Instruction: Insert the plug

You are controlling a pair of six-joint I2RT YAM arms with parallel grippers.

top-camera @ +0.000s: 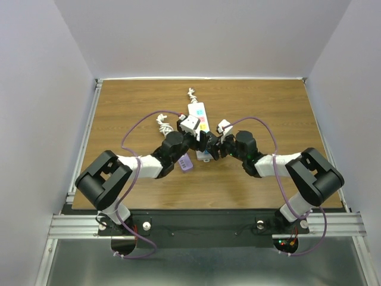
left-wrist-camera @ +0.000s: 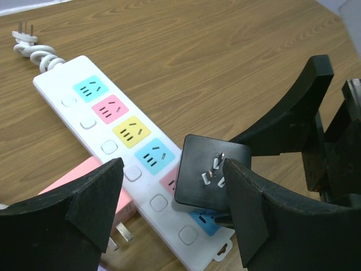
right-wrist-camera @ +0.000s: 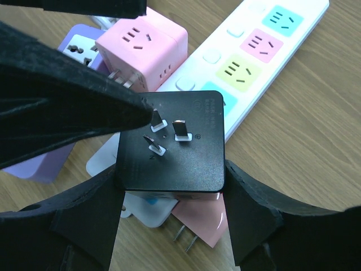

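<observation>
Two claws meet over one white power strip (left-wrist-camera: 53, 82), which lies on the wooden table (left-wrist-camera: 197, 56) with its long axis running near to far. One black plug (right-wrist-camera: 169, 152) hangs over the strip's near end. It is a squarish block with no clear long side. Its three prongs (right-wrist-camera: 180, 130) face up toward the cameras, away from the sockets below. The right claw (right-wrist-camera: 170, 176) grips the plug, one finger pressed on each side. The left claw (left-wrist-camera: 172, 166) is spread wide, with one finger (left-wrist-camera: 254, 214) hovering in front of the plug's face beside the prongs. Four coloured sockets on the strip show in full, and two more are partly covered by the plug. One pink cube adapter (right-wrist-camera: 144, 48) and one purple adapter (right-wrist-camera: 76, 51) sit just left of the strip.
</observation>
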